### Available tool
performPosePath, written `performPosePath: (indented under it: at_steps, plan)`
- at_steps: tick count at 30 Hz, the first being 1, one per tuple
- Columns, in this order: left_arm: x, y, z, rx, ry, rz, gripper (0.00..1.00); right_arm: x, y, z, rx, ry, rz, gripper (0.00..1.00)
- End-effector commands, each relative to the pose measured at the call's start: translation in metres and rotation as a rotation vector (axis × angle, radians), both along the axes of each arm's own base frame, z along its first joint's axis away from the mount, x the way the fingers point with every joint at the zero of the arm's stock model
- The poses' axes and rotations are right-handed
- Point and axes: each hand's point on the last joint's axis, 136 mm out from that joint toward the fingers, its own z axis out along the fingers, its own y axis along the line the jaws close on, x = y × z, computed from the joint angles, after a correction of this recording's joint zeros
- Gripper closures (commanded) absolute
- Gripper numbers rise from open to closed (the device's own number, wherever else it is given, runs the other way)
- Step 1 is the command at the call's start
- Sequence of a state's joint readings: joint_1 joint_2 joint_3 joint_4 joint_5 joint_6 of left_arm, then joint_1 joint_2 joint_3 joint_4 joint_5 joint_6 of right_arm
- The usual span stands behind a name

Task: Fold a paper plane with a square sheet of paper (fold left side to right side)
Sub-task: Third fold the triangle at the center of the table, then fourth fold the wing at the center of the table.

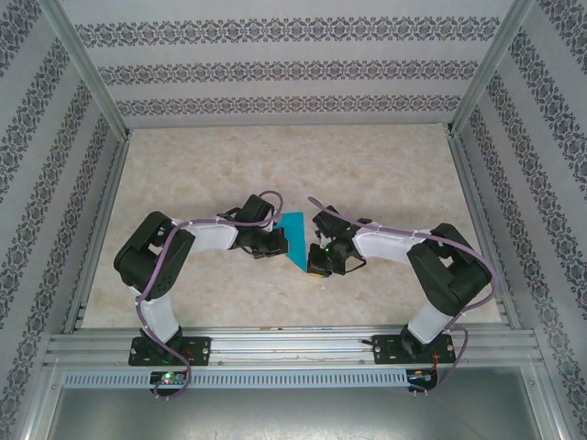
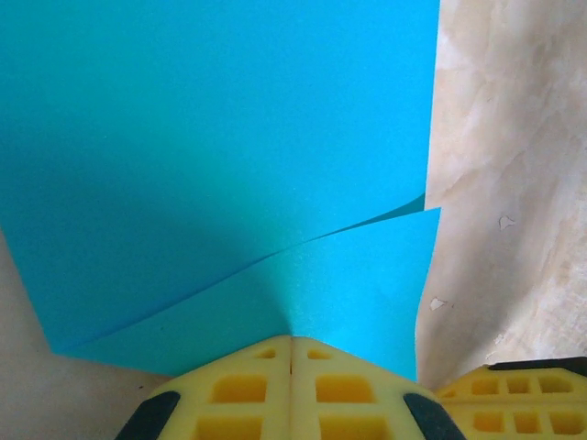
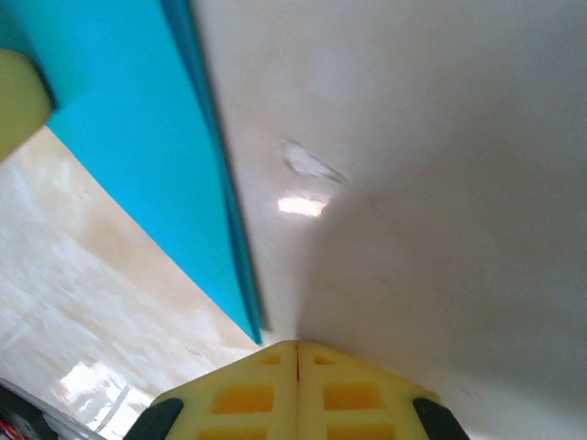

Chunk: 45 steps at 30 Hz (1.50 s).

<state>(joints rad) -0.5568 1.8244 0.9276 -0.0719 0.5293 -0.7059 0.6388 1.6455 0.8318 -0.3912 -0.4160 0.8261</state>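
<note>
My left gripper [image 2: 292, 359] is pressed shut, its tip meeting the blue paper [image 2: 220, 137] at the paper's 9 o'clock edge. The paper lies mid-way across the bench [image 1: 385, 174], partly folded over itself. My right gripper [image 3: 296, 359], also shut, sits at the paper's 4 o'clock.

So the counter [image 1: 367, 174] is a beige marbled slab, running out ahead of the left claw [image 1: 271, 243] and the right claw [image 1: 321, 261] and off to both sides of them. Ahead and right of the left claw there are a couple of small pale chips [image 2: 503, 221] in it. The walls [image 1: 293, 69] beyond the claws are white with dark lacy stripes. Behind the claws: silver rails [image 1: 293, 346], then a slotted strip [image 1: 275, 378]. Metal posts [image 1: 87, 69] rise at the far corners.
</note>
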Motion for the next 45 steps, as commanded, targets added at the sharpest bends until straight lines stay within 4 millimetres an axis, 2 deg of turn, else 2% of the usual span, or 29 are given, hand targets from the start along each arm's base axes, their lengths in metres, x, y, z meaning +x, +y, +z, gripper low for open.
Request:
performPosePath:
  at_steps: [1,2,5,8,11,16,22,26,32,37,43,45]
  plan:
    - [-0.027,0.022,-0.042,0.169,0.116,0.019,1.0,0.001,-0.015,0.017,0.009,-0.033,0.005,1.0]
    - [-0.026,0.018,-0.038,0.151,0.111,0.022,1.0,0.008,-0.015,0.024,0.031,-0.072,0.008,1.0]
    - [-0.017,0.005,-0.021,0.078,0.078,0.037,0.95,0.027,-0.022,0.04,0.059,-0.172,0.019,0.88]
    - [-0.003,-0.005,0.007,0.031,0.01,0.027,0.83,0.042,-0.023,0.05,0.091,-0.265,0.063,0.75]
    - [0.011,-0.005,0.036,0.012,-0.061,0.024,0.72,0.056,-0.017,0.059,0.117,-0.357,0.142,0.63]
    - [0.027,0.024,0.064,0.032,-0.133,0.095,0.64,0.072,-0.001,0.06,0.152,-0.446,0.279,0.5]
    - [0.038,0.067,0.064,0.028,-0.15,0.216,0.61,0.09,0.014,0.046,0.166,-0.465,0.349,0.46]
    - [0.04,0.077,0.06,0.027,-0.145,0.254,0.6,0.096,0.026,0.038,0.2,-0.449,0.359,0.47]
    - [0.041,0.073,0.05,0.006,-0.114,0.251,0.58,0.094,0.034,0.026,0.238,-0.417,0.353,0.54]
    - [0.045,0.07,0.045,-0.031,-0.112,0.279,0.56,0.092,0.037,0.022,0.255,-0.402,0.341,0.69]
    - [0.048,0.062,0.041,-0.066,-0.097,0.269,0.54,0.089,0.033,0.028,0.253,-0.41,0.332,0.99]
    - [0.049,0.059,0.039,-0.079,-0.089,0.261,0.54,0.089,0.03,0.033,0.249,-0.425,0.325,1.0]
